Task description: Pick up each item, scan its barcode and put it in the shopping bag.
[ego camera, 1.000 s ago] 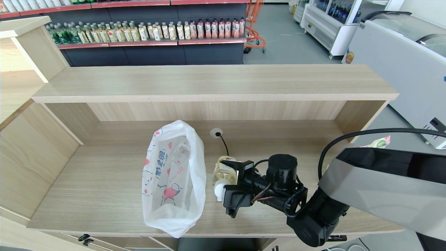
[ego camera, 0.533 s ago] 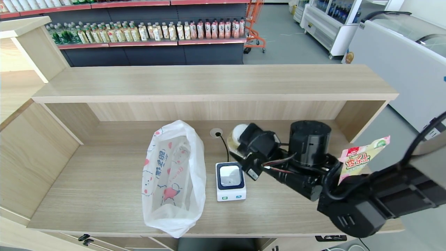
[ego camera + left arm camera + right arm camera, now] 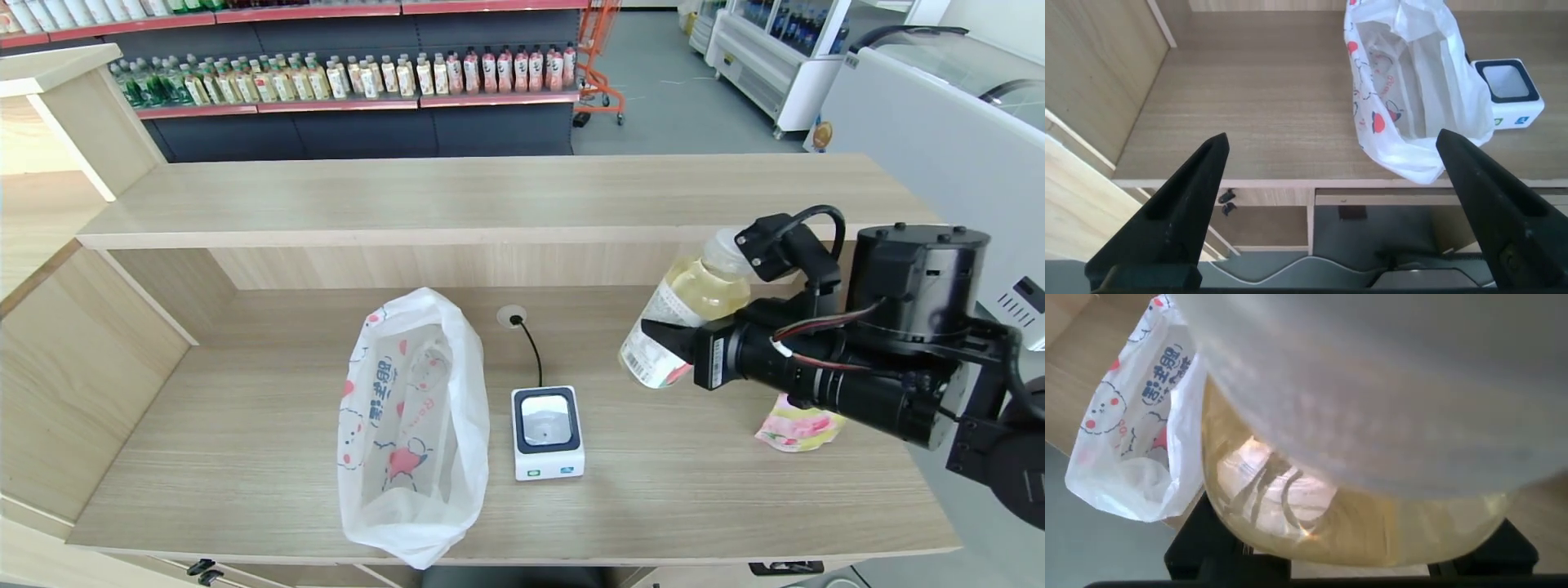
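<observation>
Right pincer (image 3: 709,304) clamps bottle (image 3: 661,347) aloft, tilted, at 2 o'clock from scanner (image 3: 548,433), label end lowest, likely for barcode read. Shopping bag (image 3: 416,425) gapes at scanner's 9 o'clock, ready for drop. Left pincer (image 3: 1333,145) wide, empty.

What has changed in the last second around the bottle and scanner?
The right gripper, shut throughout on the clear plastic bottle of yellow liquid, carried it from over the white barcode scanner, first backward, then up and to the robot's right. It now hangs tilted above the wooden counter. The white printed shopping bag and the scanner stayed put.
</observation>
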Available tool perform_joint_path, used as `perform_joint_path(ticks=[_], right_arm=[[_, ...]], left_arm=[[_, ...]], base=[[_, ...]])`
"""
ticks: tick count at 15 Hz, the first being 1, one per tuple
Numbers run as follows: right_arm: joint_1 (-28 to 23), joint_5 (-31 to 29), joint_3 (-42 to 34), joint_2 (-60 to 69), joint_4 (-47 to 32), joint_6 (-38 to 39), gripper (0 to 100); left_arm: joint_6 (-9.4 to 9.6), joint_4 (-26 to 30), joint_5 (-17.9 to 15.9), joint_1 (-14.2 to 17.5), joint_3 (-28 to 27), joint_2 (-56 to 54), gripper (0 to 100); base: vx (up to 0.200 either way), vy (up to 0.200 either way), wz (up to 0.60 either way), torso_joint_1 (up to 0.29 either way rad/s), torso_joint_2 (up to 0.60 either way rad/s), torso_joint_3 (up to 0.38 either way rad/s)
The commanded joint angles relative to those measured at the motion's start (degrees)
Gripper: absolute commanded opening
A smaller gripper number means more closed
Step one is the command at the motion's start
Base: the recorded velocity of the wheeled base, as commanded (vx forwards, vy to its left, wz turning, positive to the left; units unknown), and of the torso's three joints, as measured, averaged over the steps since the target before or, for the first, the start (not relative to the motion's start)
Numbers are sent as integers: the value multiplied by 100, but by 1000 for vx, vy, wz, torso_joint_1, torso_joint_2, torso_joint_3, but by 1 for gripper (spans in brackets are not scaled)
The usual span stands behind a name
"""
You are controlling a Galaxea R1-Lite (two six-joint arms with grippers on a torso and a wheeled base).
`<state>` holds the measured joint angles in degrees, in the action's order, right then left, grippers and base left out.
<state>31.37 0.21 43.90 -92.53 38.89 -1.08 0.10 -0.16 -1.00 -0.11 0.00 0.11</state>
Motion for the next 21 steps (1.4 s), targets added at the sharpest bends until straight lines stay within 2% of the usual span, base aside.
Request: perform_joint_path(ticks=[1,2,6,7,8,11,16,21], right_arm=[[-34,67,-74,174,-4,-6,0],[10,76,-30,112,-13,-6,0],[924,23,145,-327,268,-32,0],[1021,23,145,-398,321,-50,0],[1223,32,145,-697,506,-278,0],[1275,67,110,-1470,1314,-806,0],[1381,76,-127,-2314,2422,-973,0],[1442,269,-1015,-2903,3854,-1192,0]], left_arm=[[-1,-2,3,-7,0,-2,100],[8,-2,-6,-7,0,-2,100],[8,-2,3,-7,0,-2,100],[8,-2,3,-7,0,-2,100],[8,-2,-6,-7,0,-2,100],[8,-2,-6,-7,0,-2,100],[-10,-2,3,-7,0,-2,100],[-10,-2,3,-15,0,-2,100]], base=[[0,200,0,22,7,-2],[0,200,0,12,17,-7],[0,200,0,0,2,4],[0,200,0,2,-2,2],[0,200,0,-2,-2,2],[0,200,0,2,4,1],[0,0,0,0,0,0],[0,0,0,0,0,0]])
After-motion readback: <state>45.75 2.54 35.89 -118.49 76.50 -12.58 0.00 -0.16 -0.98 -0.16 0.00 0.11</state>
